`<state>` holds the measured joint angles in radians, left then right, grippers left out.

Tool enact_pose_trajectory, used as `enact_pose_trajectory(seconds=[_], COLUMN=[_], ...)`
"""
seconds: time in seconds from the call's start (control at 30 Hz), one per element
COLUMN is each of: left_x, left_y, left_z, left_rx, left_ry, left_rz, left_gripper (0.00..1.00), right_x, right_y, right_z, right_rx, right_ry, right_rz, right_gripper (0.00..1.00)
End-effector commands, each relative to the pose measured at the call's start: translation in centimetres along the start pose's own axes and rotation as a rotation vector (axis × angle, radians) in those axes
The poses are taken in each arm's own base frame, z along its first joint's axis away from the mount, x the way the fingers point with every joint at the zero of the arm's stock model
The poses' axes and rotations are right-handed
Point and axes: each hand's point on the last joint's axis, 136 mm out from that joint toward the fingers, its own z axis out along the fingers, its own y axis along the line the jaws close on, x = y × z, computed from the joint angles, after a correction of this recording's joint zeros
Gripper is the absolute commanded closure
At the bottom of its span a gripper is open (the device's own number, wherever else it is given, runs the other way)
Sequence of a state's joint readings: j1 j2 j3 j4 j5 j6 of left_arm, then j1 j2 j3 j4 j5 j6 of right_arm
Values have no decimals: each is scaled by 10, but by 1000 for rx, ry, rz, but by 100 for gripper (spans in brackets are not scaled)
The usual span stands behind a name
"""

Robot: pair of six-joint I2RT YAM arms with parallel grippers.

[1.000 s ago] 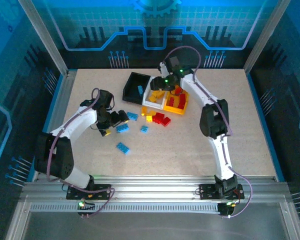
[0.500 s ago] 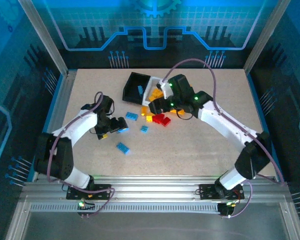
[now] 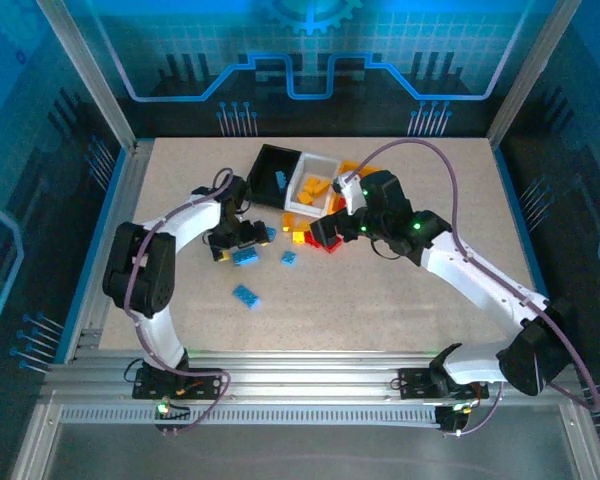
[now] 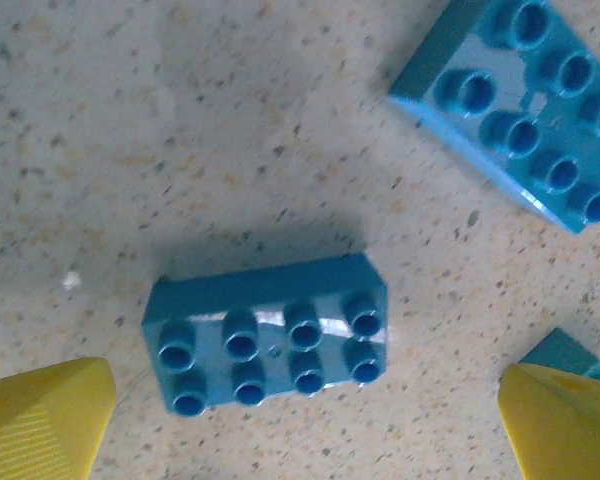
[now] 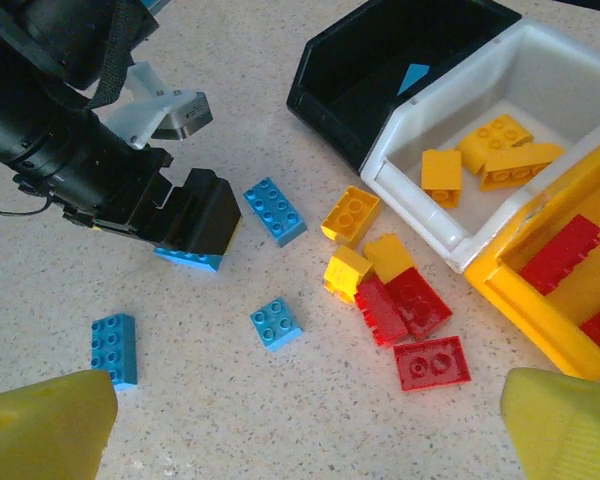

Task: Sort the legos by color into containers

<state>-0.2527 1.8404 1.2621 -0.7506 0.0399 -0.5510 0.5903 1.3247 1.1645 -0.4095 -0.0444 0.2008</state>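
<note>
In the left wrist view, a blue lego point(image 4: 270, 345) lies studs up on the table between the yellow fingertips point(image 4: 40, 420) of my open left gripper point(image 4: 305, 425), apart from both. A second blue lego point(image 4: 525, 110) lies beyond it. My right gripper point(image 5: 305, 430) stands open above the table, nothing between its fingers, near a loose pile of red legos point(image 5: 432, 362) and yellow legos point(image 5: 350, 215) and a small blue lego point(image 5: 276, 323). The containers stand joined: black point(image 5: 400, 70) with one blue lego, white point(image 5: 420, 210) with yellow legos point(image 5: 480, 155), yellow point(image 5: 540, 310) with red legos.
From above, blue legos lie at the left gripper point(image 3: 245, 257), nearer the front point(image 3: 246, 296) and mid-table point(image 3: 289, 258). The black bin point(image 3: 270, 175) and white bin point(image 3: 298, 205) sit at the back centre. The right arm crosses above the yellow bin. Metal frame posts border the table.
The right gripper has come away from above the bins, toward the loose pile in front of them, and its jaws have opened wide. The left gripper has shifted slightly right over a blue lego.
</note>
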Motion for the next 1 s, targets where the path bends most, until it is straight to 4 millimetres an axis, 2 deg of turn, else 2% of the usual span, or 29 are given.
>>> enact_pose_trajectory(seconds=[0.0, 0.43, 0.53, 0.77, 0.97], left_x=[4, 8, 6, 3, 5], left_y=[7, 19, 19, 18, 14], left_z=[7, 27, 32, 36, 30], left_rx=[-77, -181, -185, -183, -149], left_ry=[21, 44, 49, 50, 39], left_rz=[-15, -40, -46, -42, -30], left_gripper=[1, 4, 8, 31, 38], right_x=[-2, 19, 21, 28, 28], right_y=[-14, -20, -20, -22, -28], right_z=[-4, 10, 10, 11, 5], right_rx=[31, -42, -47, -39, -3], right_ry=[-20, 36, 40, 56, 36], right_rz=[-1, 70, 79, 85, 80], right_gripper=[0, 4, 5, 5, 0])
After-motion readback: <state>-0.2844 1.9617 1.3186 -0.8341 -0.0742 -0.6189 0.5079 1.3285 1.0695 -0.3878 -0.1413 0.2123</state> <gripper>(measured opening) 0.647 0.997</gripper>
